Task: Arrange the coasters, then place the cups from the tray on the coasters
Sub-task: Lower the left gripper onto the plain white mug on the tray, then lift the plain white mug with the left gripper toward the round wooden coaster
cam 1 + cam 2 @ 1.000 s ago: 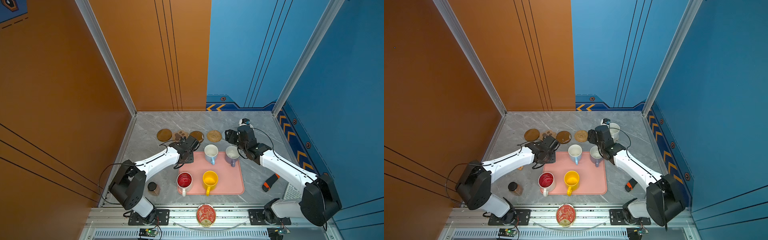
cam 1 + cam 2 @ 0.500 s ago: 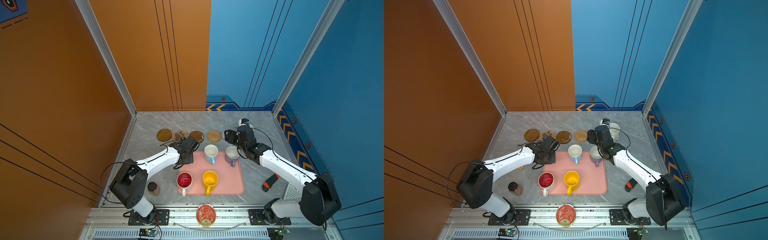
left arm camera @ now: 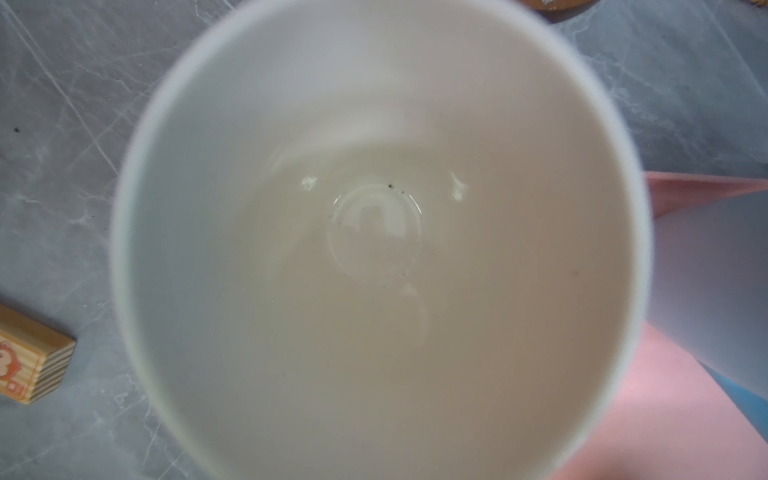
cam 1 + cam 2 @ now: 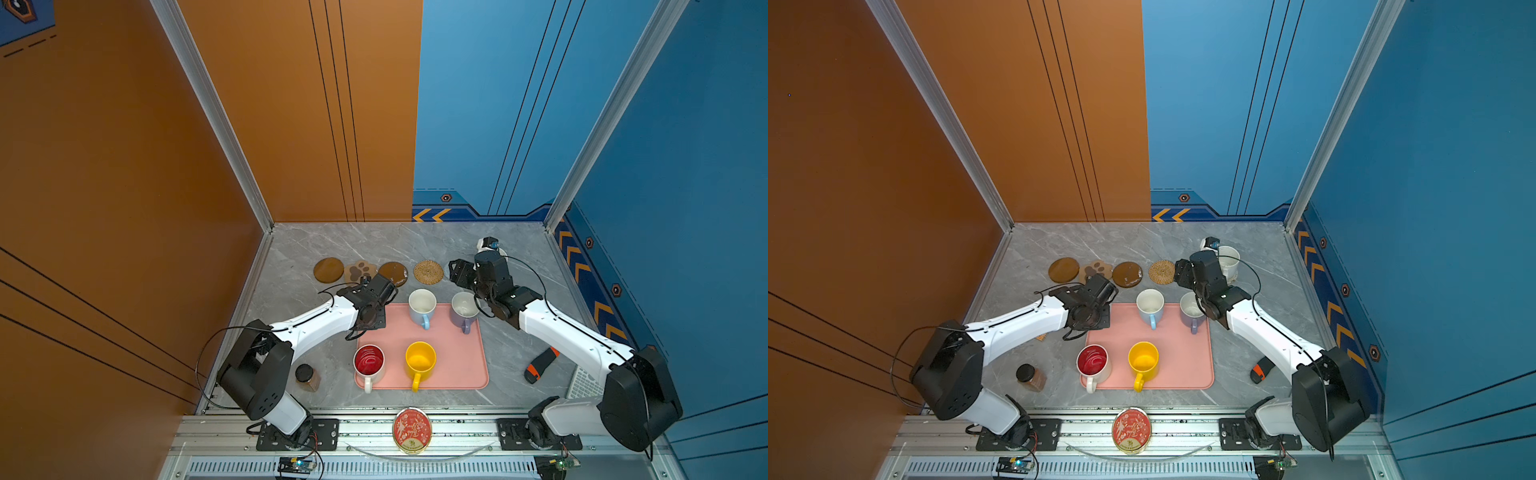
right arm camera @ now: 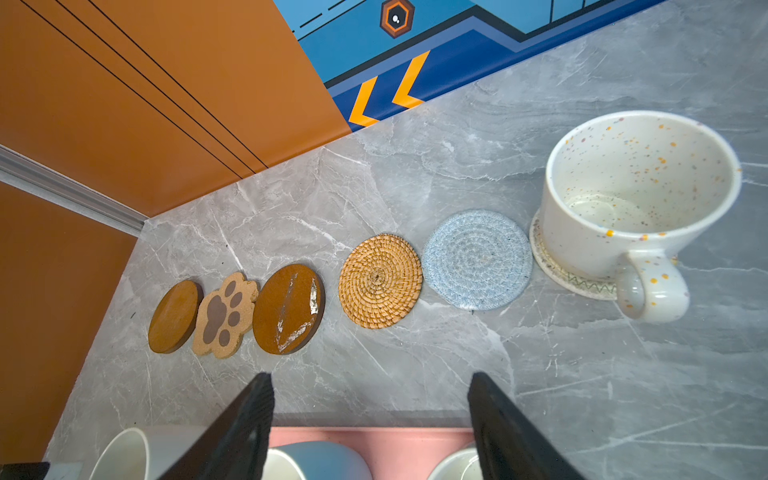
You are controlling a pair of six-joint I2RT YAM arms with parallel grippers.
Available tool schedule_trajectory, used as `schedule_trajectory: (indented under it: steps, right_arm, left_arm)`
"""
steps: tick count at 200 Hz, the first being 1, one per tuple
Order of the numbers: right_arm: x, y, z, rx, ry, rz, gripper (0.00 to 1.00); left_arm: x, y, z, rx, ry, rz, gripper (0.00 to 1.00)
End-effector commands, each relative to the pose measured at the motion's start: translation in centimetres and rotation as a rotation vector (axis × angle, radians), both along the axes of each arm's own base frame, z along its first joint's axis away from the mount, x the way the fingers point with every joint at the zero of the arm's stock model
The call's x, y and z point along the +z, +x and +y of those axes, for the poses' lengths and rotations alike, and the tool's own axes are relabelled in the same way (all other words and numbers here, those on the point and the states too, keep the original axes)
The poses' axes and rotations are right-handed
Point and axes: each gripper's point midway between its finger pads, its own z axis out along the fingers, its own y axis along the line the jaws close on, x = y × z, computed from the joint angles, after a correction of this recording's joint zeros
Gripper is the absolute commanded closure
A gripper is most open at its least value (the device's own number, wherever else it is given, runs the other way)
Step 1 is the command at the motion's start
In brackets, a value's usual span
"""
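A row of six coasters is laid along the far side of the grey marble table (image 4: 374, 245): a plain round brown disc (image 5: 174, 318), a tan paw-print cork mat (image 5: 224, 313), a scuffed round brown disc (image 5: 289, 309), a woven rattan round (image 5: 380, 280), a blue-grey crocheted round (image 5: 478, 259) and a cream crocheted round (image 5: 557, 270). The last is occupied by a speckled cream mug (image 5: 636, 195). On the salmon-pink rounded tray (image 4: 453, 365) four mugs are stood upright: a light blue mug (image 4: 422, 305) and a lavender mug (image 4: 464, 307) at the far edge, and a white mug with a red inside (image 4: 368, 361) and a yellow mug (image 4: 420, 359) nearer the front. The left hand (image 4: 368, 322) is placed over the tray's far left corner. Its fingers are pressed together but hidden, so what they pinch cannot be told. The left wrist view is filled by a plain white mug (image 3: 374, 249) seen from directly above. The right hand (image 5: 370, 376) is held spread and empty above the table between the tray and the coaster row.
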Motion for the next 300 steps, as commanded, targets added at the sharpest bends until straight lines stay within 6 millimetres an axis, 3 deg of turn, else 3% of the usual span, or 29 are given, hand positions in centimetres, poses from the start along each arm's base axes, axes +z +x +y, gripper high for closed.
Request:
schedule_trajectory:
  steps: [1, 83, 95, 146, 192, 228, 274, 300]
  right_arm:
    - [-0.3, 0.1, -0.2, -0.01, 0.009, 0.009, 0.28]
    - [-0.2, 0.0, -0.2, -0.007, 0.01, 0.01, 0.28]
    - [-0.2, 0.0, -0.2, -0.006, 0.01, 0.011, 0.28]
    - [-0.2, 0.0, -0.1, -0.001, 0.012, 0.01, 0.28]
    - [-0.4, 0.1, -0.2, -0.002, 0.009, 0.012, 0.28]
    - [-0.7, 0.4, 0.0, 0.007, 0.014, 0.023, 0.28]
    - [-1.0, 0.5, -0.1, 0.009, 0.015, 0.031, 0.28]
    - [-1.2, 0.6, -0.2, 0.009, 0.013, 0.038, 0.28]
  left_arm:
    - [1.0, -0.2, 0.5, -0.012, 0.03, -0.041, 1.0]
    - [3.0, 0.2, 0.2, -0.028, 0.028, -0.103, 1.0]
    - [4.5, 1.1, -0.1, -0.026, 0.014, -0.138, 1.0]
    - [6.5, 3.2, 0.7, -0.018, 0.017, -0.182, 1.0]
    - [8.6, 6.2, 3.4, 0.035, 0.014, -0.224, 1.0]
    - [10.4, 9.0, 7.0, 0.082, 0.043, -0.259, 1.0]
    - [10.5, 11.5, 10.7, 0.139, 0.074, -0.256, 1.0]
    - [9.9, 12.8, 11.7, 0.152, 0.067, -0.244, 1.0]
